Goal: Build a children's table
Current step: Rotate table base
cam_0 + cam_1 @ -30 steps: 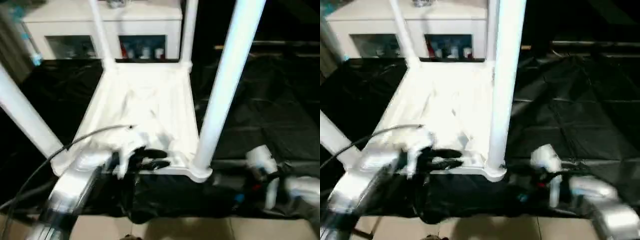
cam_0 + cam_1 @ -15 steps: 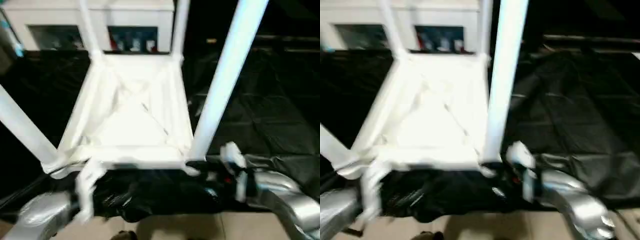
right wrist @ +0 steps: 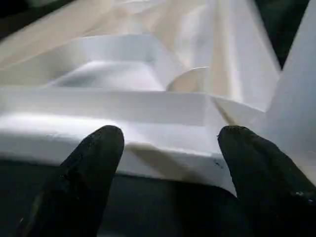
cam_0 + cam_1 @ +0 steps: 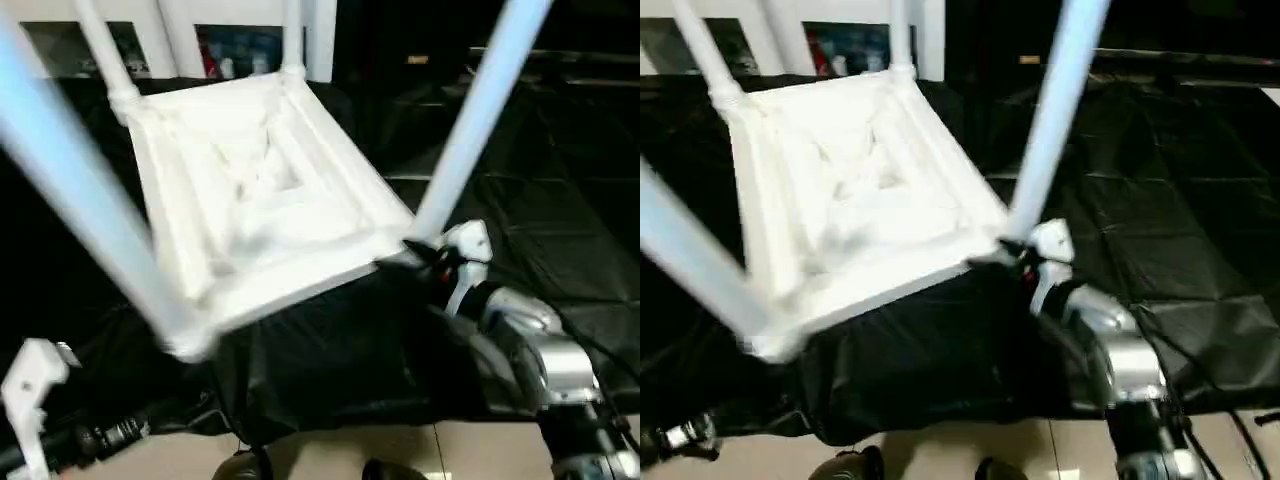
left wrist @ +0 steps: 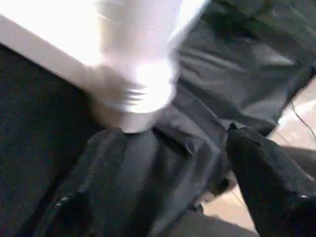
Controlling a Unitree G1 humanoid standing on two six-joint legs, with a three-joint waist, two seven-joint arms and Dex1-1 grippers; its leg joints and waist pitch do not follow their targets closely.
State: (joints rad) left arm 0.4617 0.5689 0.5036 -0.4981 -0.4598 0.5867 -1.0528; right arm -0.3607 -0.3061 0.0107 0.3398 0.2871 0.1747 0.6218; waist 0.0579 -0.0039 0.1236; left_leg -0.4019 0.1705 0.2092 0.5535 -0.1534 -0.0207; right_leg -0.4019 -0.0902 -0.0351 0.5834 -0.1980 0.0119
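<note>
Children's table (image 4: 270, 190): upside down on the black-covered surface (image 4: 560, 200), four white legs pointing up, turned at an angle to the near edge.
Near right leg (image 4: 480, 115): standing in its corner socket, just beside the right end effector.
Right end effector (image 3: 168, 163): open, black fingers (image 3: 94, 163) spread before the tabletop's rim, gripping nothing.
Left end effector (image 5: 163, 197): open, near the socket of the near left leg (image 5: 133, 74), gripping nothing.
Cabinet (image 4: 250, 45): white, glass front, behind the surface.
</note>
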